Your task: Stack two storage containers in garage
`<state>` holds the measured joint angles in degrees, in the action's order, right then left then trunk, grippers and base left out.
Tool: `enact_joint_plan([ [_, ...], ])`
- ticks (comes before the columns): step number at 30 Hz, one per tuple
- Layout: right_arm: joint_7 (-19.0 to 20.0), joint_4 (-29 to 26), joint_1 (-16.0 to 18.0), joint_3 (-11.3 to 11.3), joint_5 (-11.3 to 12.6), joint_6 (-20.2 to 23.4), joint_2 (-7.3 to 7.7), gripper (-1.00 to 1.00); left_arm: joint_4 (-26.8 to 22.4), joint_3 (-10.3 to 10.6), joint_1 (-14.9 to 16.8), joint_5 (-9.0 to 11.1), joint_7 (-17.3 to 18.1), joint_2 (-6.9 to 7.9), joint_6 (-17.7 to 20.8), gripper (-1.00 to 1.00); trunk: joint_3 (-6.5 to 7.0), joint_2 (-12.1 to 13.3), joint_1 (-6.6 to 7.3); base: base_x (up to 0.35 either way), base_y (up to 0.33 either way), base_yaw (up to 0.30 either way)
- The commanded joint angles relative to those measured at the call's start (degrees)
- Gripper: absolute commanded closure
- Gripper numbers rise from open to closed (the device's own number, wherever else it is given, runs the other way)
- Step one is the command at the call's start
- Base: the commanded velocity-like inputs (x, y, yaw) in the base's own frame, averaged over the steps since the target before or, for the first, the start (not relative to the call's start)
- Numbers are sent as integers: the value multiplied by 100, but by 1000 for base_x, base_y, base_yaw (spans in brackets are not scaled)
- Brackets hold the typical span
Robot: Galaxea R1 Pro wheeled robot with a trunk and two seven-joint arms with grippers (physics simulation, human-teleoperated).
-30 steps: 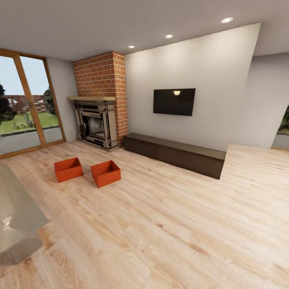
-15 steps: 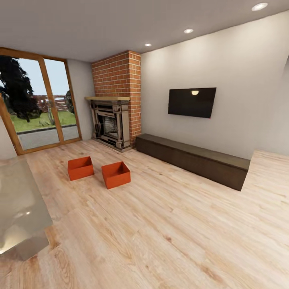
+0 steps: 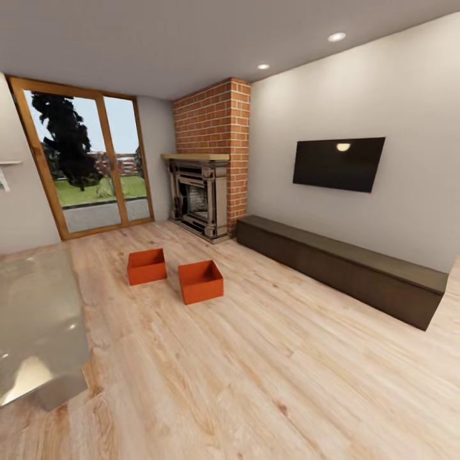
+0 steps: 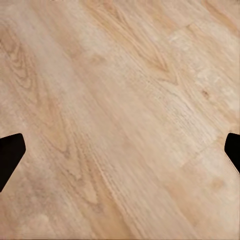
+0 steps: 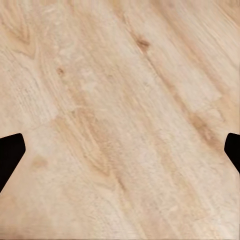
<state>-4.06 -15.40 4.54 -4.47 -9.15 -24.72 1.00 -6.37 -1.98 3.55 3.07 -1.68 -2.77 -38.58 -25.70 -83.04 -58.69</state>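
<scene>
Two red-orange open-top storage containers stand side by side on the light wood planks of the living room (image 3: 268, 370), one (image 3: 146, 266) to the left of the other (image 3: 201, 281), a few steps ahead of me. Both look empty. In the left wrist view my left gripper (image 4: 120, 155) is open over bare planks, its dark fingertips (image 4: 10, 155) far apart. My right gripper (image 5: 120, 155) is open in the same way over the wood, holding nothing. The garage is out of view.
A glass coffee table (image 3: 38, 326) stands close at my left. A long dark brown chest (image 3: 345, 268) runs along the right wall under a TV (image 3: 338, 164). A brick fireplace (image 3: 204, 191) and glass doors (image 3: 96, 166) lie behind the containers.
The whole head view has shifted: the camera turned left, so containers, fireplace and TV now sit further right in the picture. The containers themselves have not moved.
</scene>
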Motion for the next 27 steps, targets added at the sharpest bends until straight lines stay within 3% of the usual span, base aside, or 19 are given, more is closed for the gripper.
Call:
enact_joint_plan([
  [1, -42, 2, 3, -45, -18, -7, 5, -100, 5, -15, 5, 9, 1, -3, -18, -100, -6, -3, -3, 314, -191, 251],
  [27, -42, 2, 3, -39, -25, -7, 5, -100, 5, -15, 5, 9, 1, 0, -18, -100, -6, -3, -3, 314, -191, 207],
])
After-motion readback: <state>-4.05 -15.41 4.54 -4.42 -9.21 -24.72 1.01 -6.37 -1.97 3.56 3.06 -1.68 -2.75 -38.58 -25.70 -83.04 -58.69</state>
